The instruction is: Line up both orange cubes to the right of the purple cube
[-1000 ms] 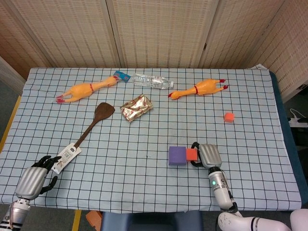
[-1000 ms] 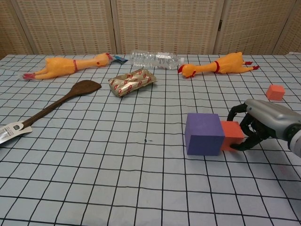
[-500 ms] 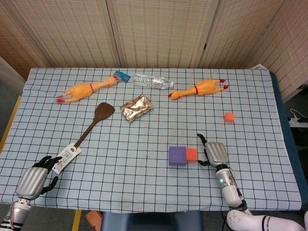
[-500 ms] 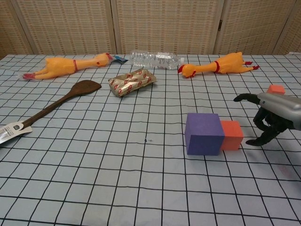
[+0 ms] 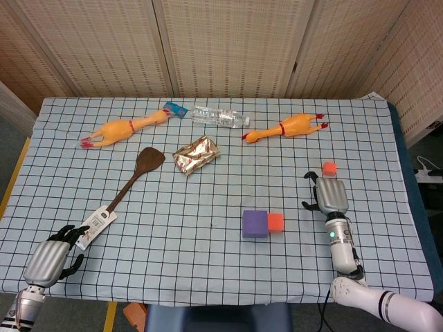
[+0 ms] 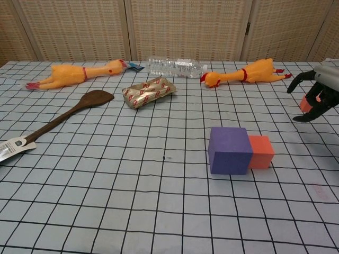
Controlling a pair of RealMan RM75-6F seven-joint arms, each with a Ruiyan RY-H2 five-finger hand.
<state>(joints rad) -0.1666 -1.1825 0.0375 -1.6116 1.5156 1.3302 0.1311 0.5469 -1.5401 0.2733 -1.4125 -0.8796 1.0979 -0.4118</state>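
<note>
Lying on the checked tablecloth, one purple cube is serving as the landmark, and two orange cubes are showing. The first orange cube is sitting directly to the purple cube's right, touching its side face, as the chest view confirms. The second orange cube is resting well apart from the purple cube, farther right and toward the back of the table. The right hand is hovering just in front of this second cube, between it and the near table edge, with its fingers spread and curved downward, holding nothing; in the chest view its dark fingertips are partly covering the cube. The left hand is resting far to the purple cube's left, at the near table edge, holding nothing; its fingers are curling loosely, and whether they are closing fully cannot be told. Beyond the purple cube two rubber chickens are lying: one behind and slightly right, one far left. One plastic bottle, one foil packet and one wooden spatula are lying to the back left.
</note>
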